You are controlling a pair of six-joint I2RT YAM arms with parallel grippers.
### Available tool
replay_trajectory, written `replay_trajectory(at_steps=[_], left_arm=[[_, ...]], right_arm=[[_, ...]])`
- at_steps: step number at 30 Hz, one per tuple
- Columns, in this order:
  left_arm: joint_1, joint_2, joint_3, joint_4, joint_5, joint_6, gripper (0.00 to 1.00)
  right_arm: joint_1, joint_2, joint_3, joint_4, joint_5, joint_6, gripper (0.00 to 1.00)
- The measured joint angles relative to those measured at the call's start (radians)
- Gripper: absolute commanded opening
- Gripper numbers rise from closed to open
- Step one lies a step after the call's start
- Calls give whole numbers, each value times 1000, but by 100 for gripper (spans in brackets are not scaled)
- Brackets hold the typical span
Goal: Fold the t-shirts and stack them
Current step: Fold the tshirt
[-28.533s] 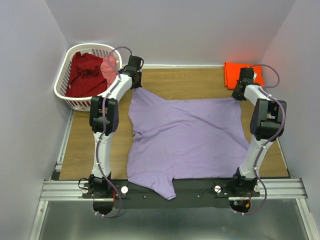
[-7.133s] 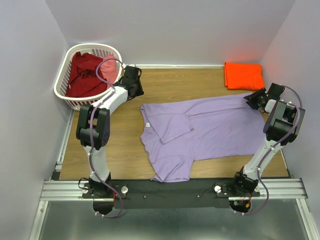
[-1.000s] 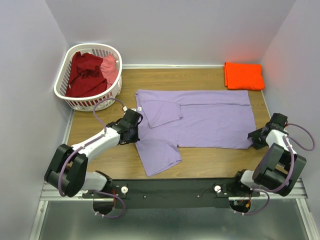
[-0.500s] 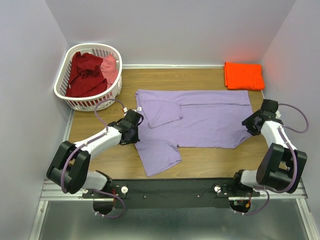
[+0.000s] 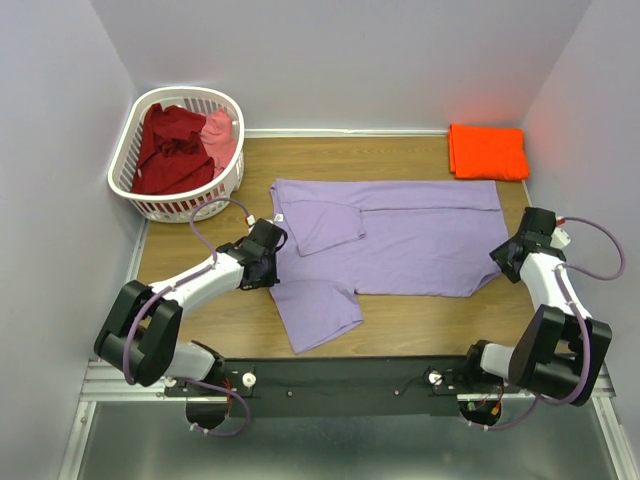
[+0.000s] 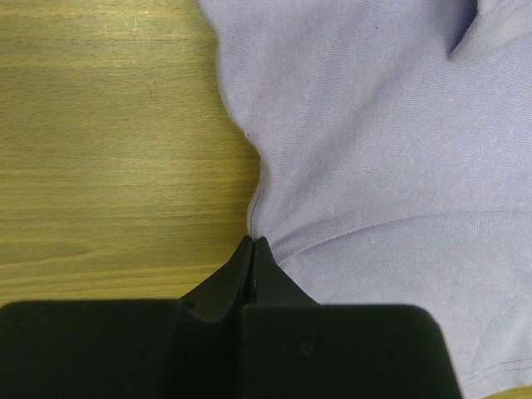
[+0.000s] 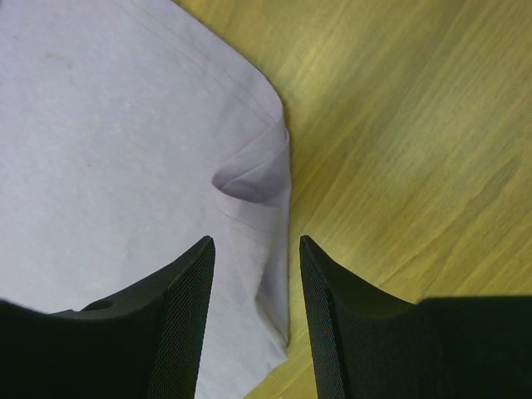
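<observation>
A: Where is the lavender t-shirt (image 5: pixel 400 240)?
B: Flat on the middle of the wooden table (image 5: pixel 420 325), folded into a long band running left to right; one sleeve (image 5: pixel 315 310) sticks out toward the near edge on the left.
A: Left gripper (image 6: pixel 252 248)?
B: Low at the shirt's left side, where that sleeve meets the body; jaws pressed together on the cloth's edge; creases run out from the tips.
A: Right gripper (image 7: pixel 253 245)?
B: At the near right corner; jaws apart, with the hem corner and a small raised fold between them; cannot tell if they touch the cloth.
A: The others?
B: Orange t-shirt (image 5: pixel 487 151) folded in the far right corner; dark red t-shirt (image 5: pixel 170 150) and pink t-shirt (image 5: pixel 218 135) bunched in the white laundry basket (image 5: pixel 185 208), far left.
</observation>
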Motion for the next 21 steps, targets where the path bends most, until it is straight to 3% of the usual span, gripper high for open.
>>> replay_trajectory(at_steps=[7,14,21], left_arm=[[0,2,0,0,0,0,0],[0,8,0,0,0,0,0],[0,15,0,0,0,0,0]], right_arm=[[-30,18,-54,20,-17,18,52],[-101,-69,-123,82,-84,50,55],[-204,-74,-191,189,-205,88,57]])
